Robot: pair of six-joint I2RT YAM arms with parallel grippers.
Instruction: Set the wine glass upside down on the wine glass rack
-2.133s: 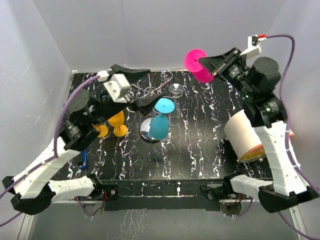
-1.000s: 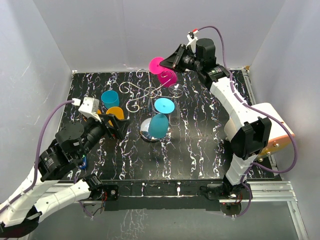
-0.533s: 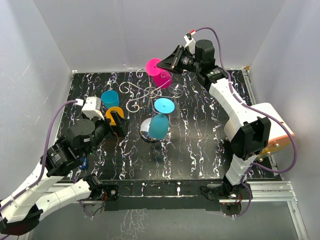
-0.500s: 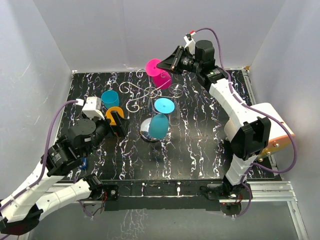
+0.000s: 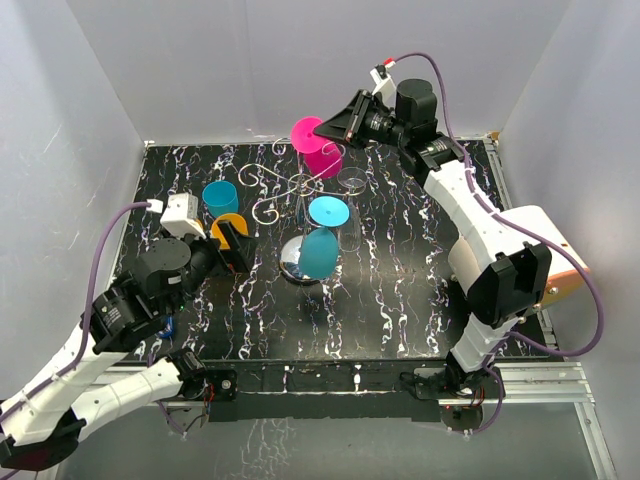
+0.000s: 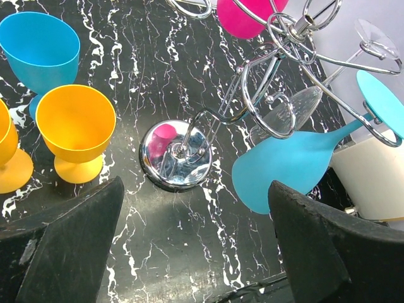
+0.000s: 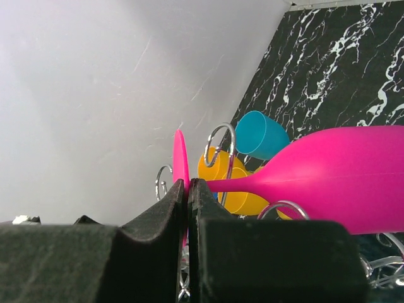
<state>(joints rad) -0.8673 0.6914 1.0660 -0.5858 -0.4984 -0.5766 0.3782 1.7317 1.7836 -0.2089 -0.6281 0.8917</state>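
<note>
My right gripper (image 5: 322, 128) is shut on the foot disc of a pink wine glass (image 5: 324, 158). It holds the glass tilted over the back arms of the wine glass rack (image 5: 285, 190). In the right wrist view the fingers (image 7: 167, 214) pinch the pink foot, and the bowl (image 7: 341, 167) stretches right past a wire curl (image 7: 221, 148). The rack's chrome dome base (image 6: 177, 154) stands mid-table. A cyan wine glass (image 6: 290, 167) and a clear one (image 6: 287, 113) hang upside down on the rack. My left gripper (image 6: 196, 252) is open and empty, near left of the base.
A blue glass (image 6: 41, 47) and two yellow glasses (image 6: 76, 123) stand upright at the left of the black marbled table (image 5: 400, 290). A white cylinder with an orange rim (image 5: 530, 225) sits at the right edge. White walls enclose the table.
The right arm swung the pink glass from the far right to over the rack's back arms. The left arm drew back to the near left. Little has moved in the last half second.
</note>
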